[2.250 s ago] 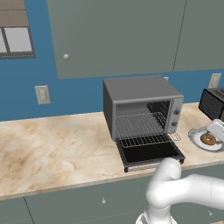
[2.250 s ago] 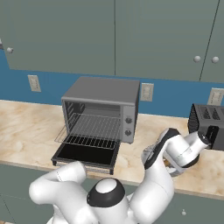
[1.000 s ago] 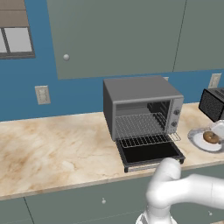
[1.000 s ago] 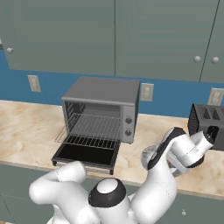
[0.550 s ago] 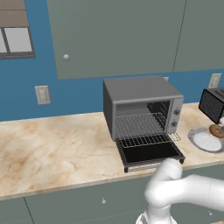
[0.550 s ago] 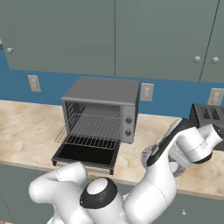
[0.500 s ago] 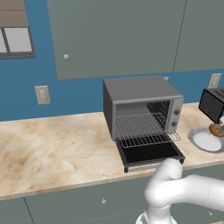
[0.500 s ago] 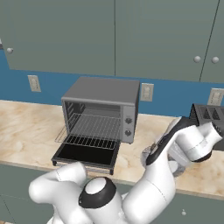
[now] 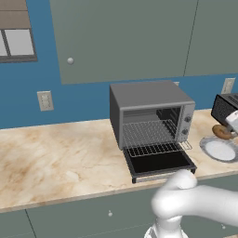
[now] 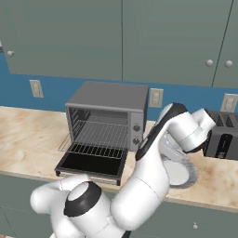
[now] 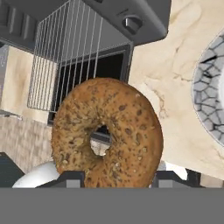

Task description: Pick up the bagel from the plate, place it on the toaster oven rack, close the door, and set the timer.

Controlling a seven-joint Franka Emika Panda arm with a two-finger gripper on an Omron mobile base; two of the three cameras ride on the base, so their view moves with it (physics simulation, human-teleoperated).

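Observation:
My gripper (image 11: pixel 116 179) is shut on the golden-brown seeded bagel (image 11: pixel 118 131), its dark fingertips (image 11: pixel 65 179) gripping the ring's lower edges. In the left base view the bagel (image 9: pixel 222 131) hangs just above the pale round plate (image 9: pixel 221 151), held by the gripper (image 9: pixel 232 122) at the frame's right edge. The grey toaster oven (image 9: pixel 148 111) stands left of the plate. Its door (image 9: pixel 158 163) is folded down flat and the wire rack (image 9: pixel 153 148) is pulled partly out. In the hand view, rack (image 11: pixel 65 52), door (image 11: pixel 98 70) and plate (image 11: pixel 210 87) lie below the bagel.
A black toaster (image 9: pixel 225 107) stands behind the plate near the wall. My white arm (image 10: pixel 162 139) covers part of the plate (image 10: pixel 183 174) in the right base view. The marble counter (image 9: pixel 60 153) stretches left of the oven. Wall cabinets hang above.
The bagel has come up off the plate in my gripper. The hand has risen and swung toward the oven side.

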